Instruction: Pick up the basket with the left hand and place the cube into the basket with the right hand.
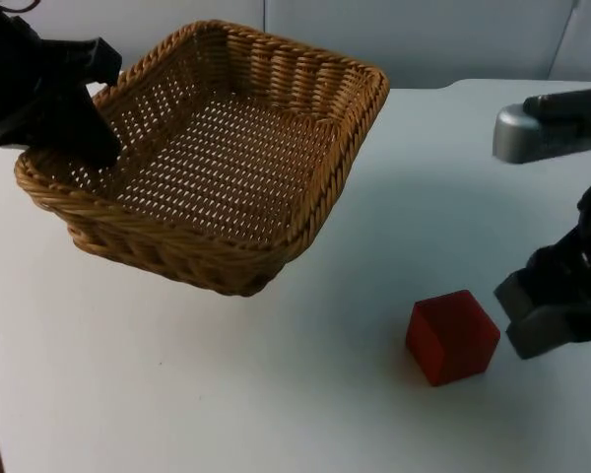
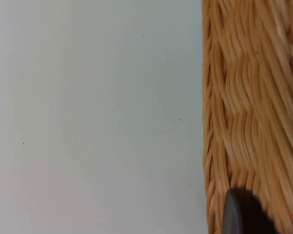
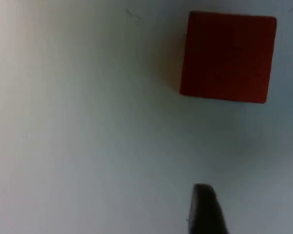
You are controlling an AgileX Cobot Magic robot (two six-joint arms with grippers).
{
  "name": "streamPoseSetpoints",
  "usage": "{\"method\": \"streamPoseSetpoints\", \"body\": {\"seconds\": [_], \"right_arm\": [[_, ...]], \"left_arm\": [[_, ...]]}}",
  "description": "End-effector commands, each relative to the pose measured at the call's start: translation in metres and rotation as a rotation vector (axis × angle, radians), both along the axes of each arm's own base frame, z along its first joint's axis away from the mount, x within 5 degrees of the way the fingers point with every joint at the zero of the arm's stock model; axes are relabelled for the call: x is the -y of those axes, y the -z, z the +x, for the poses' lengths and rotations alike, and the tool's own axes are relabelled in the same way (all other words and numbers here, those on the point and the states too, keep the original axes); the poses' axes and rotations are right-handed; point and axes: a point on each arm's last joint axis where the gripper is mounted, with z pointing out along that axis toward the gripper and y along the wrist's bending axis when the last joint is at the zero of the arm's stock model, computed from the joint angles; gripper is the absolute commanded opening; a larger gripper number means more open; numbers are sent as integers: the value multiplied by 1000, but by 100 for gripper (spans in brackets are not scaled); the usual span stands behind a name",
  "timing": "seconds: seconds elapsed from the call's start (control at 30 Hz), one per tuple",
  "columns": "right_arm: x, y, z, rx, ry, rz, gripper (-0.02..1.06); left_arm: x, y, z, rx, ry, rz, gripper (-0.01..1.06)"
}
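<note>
One rigid, light-looking red cube (image 1: pixel 452 337) sits just beside the right gripper (image 1: pixel 547 315), jaw state unclear, best pinched across flat opposite faces; left gripper (image 1: pixel 84 133) clamps the stiff basket (image 1: pixel 227 148) rim.

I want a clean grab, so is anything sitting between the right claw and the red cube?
Nothing visible. The right claw hangs just beside the red cube, with only bare table between them. The basket, held at its rim by the left claw, is off to the side.
</note>
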Motion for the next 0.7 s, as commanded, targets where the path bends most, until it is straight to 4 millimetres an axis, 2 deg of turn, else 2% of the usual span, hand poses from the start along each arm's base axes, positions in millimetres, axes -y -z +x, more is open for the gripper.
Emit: {"method": "streamPoseSetpoints", "body": {"seconds": [0.0, 0.07, 0.1, 0.2, 0.67], "right_arm": [[-4, 10, 5, -2, -15, -17, 59], [-6, 17, 8, -13, -10, -19, 79], [-6, 17, 8, -13, -10, -19, 79], [-7, 18, 10, 8, -8, -7, 105], [-17, 11, 31, 226, 40, 120, 105]], "left_arm": [[0, -9, 2, 21, -25, -29, 0], [0, -9, 2, 21, -25, -29, 0], [0, -9, 2, 21, -25, -29, 0], [0, -9, 2, 21, -25, -29, 0], [0, -9, 2, 21, -25, -29, 0]]}}
